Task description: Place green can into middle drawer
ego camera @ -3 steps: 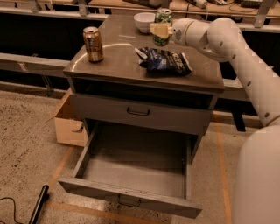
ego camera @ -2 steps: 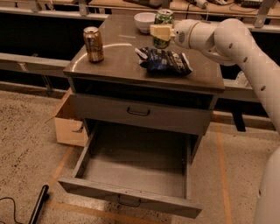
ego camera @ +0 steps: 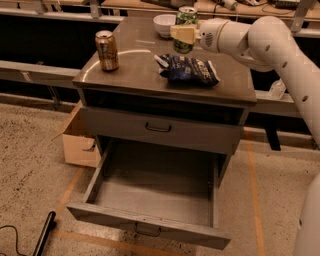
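Speckled beige floor [ego camera: 30, 165] with orange tape lines [ego camera: 252, 175]; cardboard box [ego camera: 80, 145] beside cabinet [ego camera: 140, 75].

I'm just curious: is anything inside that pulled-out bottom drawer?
Nothing visible: the middle drawer shows only bare grey floor. Its back end lies in shadow under the cabinet, unseen. The gripper is up at the green can on top.

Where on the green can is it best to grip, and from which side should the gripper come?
Grip the green can around the middle of its round wall, coming level from the picture's right, where the gripper is. It stands upright; a white bowl sits left and a snack bag in front.
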Controlling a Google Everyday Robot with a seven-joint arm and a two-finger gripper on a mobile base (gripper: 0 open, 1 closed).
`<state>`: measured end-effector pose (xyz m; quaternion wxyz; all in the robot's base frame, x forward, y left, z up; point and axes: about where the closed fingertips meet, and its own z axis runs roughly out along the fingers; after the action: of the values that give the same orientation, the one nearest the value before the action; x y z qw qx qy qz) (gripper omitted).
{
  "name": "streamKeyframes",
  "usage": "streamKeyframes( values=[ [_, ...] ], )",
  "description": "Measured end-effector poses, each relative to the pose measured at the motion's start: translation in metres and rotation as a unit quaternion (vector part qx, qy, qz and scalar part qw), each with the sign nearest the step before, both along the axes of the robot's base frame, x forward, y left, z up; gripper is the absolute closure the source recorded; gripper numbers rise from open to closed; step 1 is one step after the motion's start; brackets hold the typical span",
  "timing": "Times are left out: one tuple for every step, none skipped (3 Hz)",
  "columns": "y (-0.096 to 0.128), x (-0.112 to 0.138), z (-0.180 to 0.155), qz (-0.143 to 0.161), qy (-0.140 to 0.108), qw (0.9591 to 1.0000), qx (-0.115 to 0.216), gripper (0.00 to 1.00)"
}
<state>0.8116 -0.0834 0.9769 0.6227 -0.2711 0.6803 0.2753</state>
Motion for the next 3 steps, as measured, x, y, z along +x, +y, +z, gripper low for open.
streamKeyframes(
  values=[
    [0.007,-0.036,0.023,0.025,-0.001,0.9997,0.002,1.00],
    [0.024,-0.083,0.024,0.050,0.019,0.9986,0.007,1.00],
    [0.042,-0.127,0.013,0.073,0.042,0.9963,0.015,1.00]
  ],
)
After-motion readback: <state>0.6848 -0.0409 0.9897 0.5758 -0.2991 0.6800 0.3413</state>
